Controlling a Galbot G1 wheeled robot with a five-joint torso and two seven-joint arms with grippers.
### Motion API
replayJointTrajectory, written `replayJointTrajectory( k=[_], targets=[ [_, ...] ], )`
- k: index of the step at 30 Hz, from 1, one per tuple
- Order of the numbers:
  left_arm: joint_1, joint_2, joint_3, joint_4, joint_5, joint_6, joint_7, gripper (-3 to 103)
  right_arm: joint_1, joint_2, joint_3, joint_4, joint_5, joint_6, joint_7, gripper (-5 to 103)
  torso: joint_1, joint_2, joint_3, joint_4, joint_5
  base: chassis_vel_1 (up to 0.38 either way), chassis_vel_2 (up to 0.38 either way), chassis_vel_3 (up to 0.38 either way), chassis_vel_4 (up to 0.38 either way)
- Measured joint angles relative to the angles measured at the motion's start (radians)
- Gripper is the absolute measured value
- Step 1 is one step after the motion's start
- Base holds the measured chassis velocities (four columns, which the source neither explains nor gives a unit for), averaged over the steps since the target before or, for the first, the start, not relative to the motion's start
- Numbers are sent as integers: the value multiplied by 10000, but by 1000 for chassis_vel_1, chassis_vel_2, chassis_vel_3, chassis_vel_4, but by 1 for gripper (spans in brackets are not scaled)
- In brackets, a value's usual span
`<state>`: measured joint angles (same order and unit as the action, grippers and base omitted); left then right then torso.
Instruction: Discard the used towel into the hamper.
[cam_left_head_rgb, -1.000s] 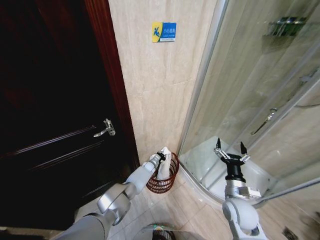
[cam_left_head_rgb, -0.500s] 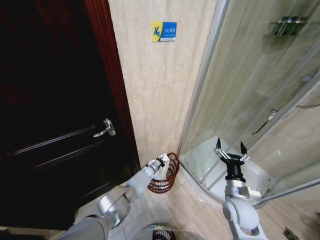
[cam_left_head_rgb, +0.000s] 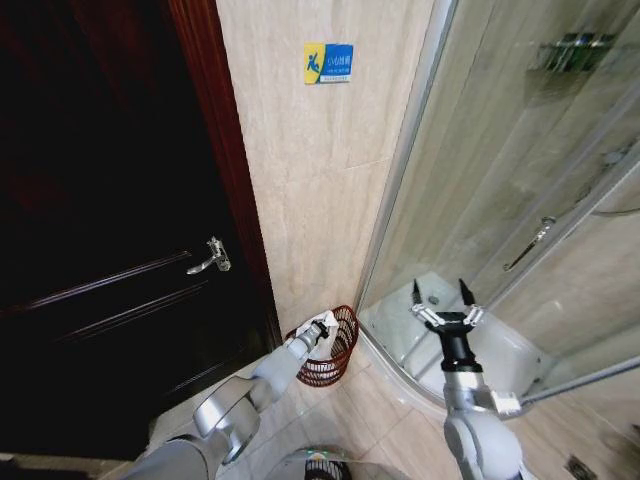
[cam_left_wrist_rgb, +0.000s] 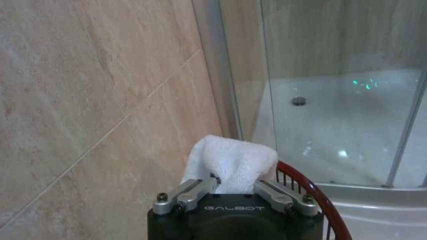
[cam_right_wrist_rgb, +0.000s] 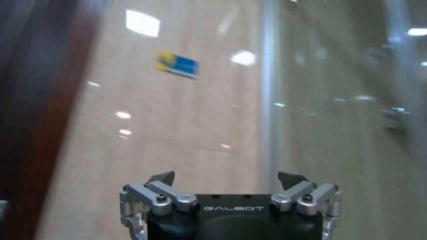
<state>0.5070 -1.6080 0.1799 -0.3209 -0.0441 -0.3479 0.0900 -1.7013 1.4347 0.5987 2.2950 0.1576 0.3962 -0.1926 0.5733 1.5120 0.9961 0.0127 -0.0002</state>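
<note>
Over the hamper's (cam_left_head_rgb: 327, 347) near rim, the left gripper (cam_left_head_rgb: 318, 328) pinches the white towel (cam_left_wrist_rgb: 230, 162); the right gripper (cam_left_head_rgb: 439, 294), fingers spread, hovers by the shower glass (cam_left_head_rgb: 520, 180).

The towel (cam_left_wrist_rgb: 230, 162) pinched in my left gripper (cam_left_wrist_rgb: 233, 186) is white, soft, nubbly terry cloth. The gripper's links are brushed bare metal on a matt black body. The hamper (cam_left_head_rgb: 335, 350) is thin dark-red wire, slightly glossy. The wall (cam_left_head_rgb: 320, 180) is smooth, polished beige stone tile. The door (cam_left_head_rgb: 110, 250) is dark lacquered wood with a shiny metal handle (cam_left_head_rgb: 212, 257). The shower screen (cam_left_head_rgb: 500, 170) is clear glass in pale metal framing.
</note>
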Motion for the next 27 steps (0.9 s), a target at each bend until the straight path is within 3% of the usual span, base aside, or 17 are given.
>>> replayJointTrajectory(
  k=[5,12,27],
  targets=[
    [32,0,-114,-78,-34,-12,15,4,-595,-8,-31,436,98,143,-724,100,0,0,0,0,-2,0,0,0,0],
    [171,-1,-429,-114,-33,-40,76,4,-1464,450,63,507,-339,127,259,100,-1,0,0,-1,2,0,0,0,0],
    [989,0,-518,-86,-349,5,176,4,-1380,831,22,121,-536,54,652,100,-1,0,1,1,1,0,0,0,0]
  ],
)
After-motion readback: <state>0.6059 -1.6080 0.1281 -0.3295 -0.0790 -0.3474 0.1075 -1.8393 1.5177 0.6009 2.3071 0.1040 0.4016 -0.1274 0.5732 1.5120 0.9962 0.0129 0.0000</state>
